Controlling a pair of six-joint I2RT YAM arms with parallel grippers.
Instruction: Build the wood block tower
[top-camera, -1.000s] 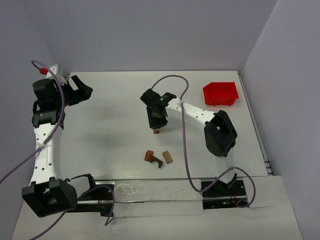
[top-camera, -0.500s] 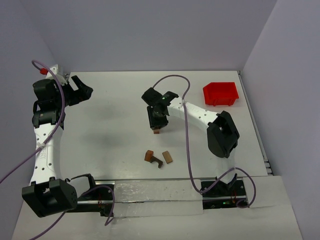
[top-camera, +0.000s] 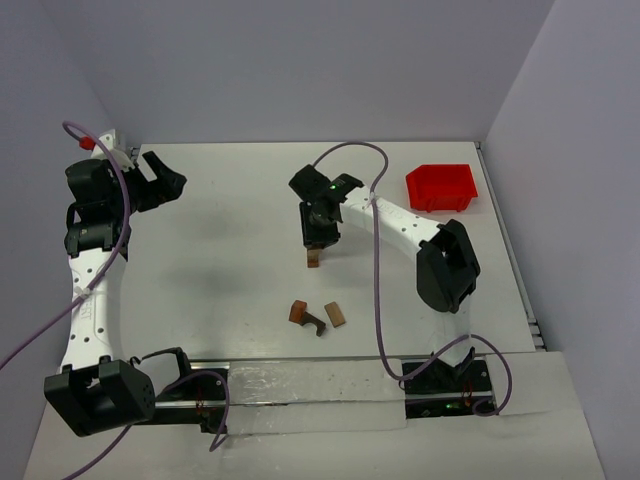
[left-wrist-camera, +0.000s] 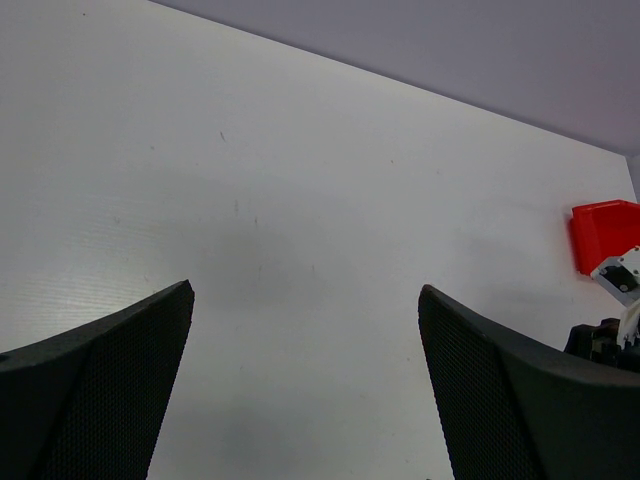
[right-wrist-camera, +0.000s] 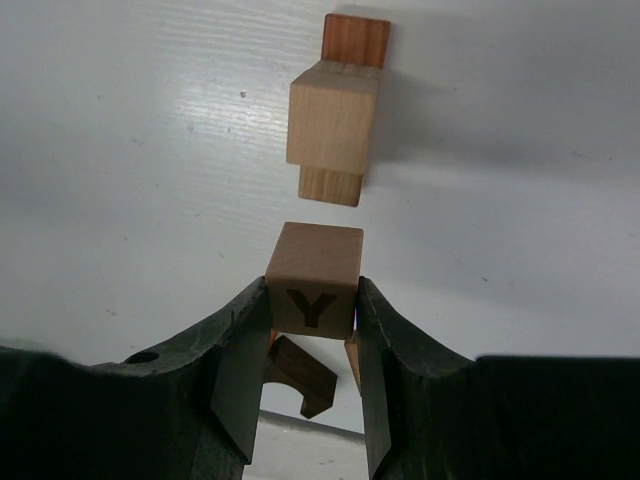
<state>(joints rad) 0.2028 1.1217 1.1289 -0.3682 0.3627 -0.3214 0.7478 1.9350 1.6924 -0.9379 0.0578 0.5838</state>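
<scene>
arch block (right-wrist-camera: 300, 375) partly hidden, red bin (left-wrist-camera: 603, 235) cropped

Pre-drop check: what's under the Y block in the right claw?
Arch block and a tan edge peek out beneath; tower sits ahead, apart. Table right behind Y block is hidden.

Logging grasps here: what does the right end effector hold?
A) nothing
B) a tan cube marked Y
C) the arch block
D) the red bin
B: the right end effector clamps the cube marked Y between its fingers, while the arch block lies apart, ungripped.

White table (top-camera: 220, 270): wood blocks (top-camera: 334, 315), red bin (top-camera: 441, 187)
</scene>
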